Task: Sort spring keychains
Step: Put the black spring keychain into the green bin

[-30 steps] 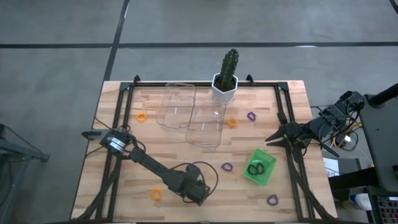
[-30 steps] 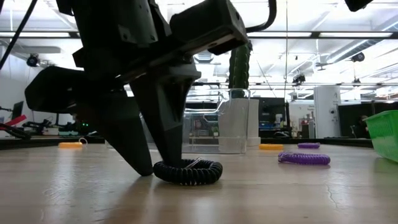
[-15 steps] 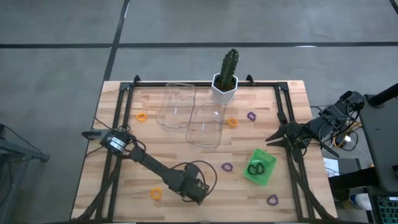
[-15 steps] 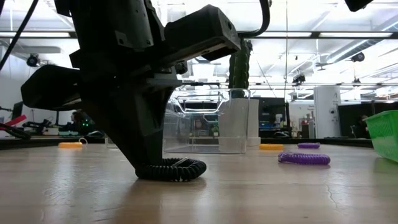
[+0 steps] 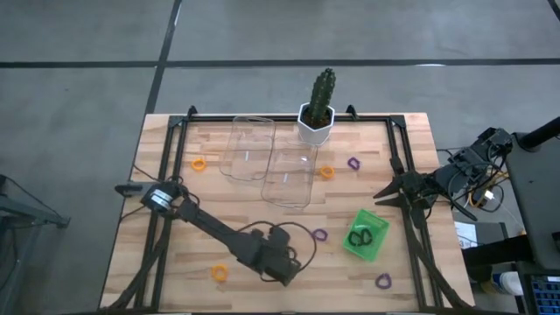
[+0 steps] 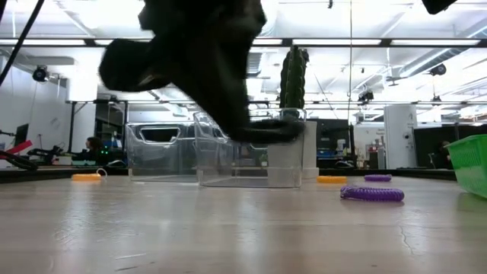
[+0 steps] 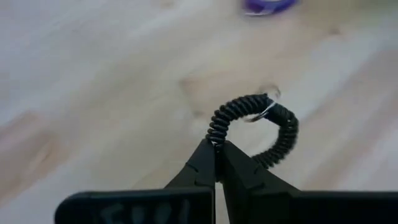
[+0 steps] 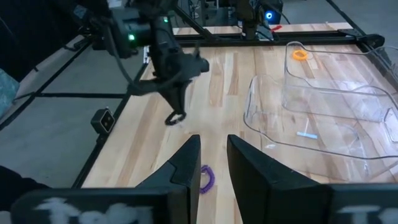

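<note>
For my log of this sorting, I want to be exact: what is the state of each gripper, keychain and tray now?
left gripper: jaws shut on the held black keychain.
held black keychain: clear of the table.
right gripper: jaws open, empty, at the table's right edge.
green tray: holds two black keychains.
clear trays: no keychains inside.
purple keychains: loose on the table.
orange keychains: loose on the table.

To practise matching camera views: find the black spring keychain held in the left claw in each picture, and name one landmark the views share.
High view: hidden under the left claw, near the front edge.
Low view: black spring keychain lifted, before the clear trays.
Left wrist view: centre, pinched in the shut claw.
Right wrist view: hanging at left centre.
Shared landmark: purple keychain.
</note>
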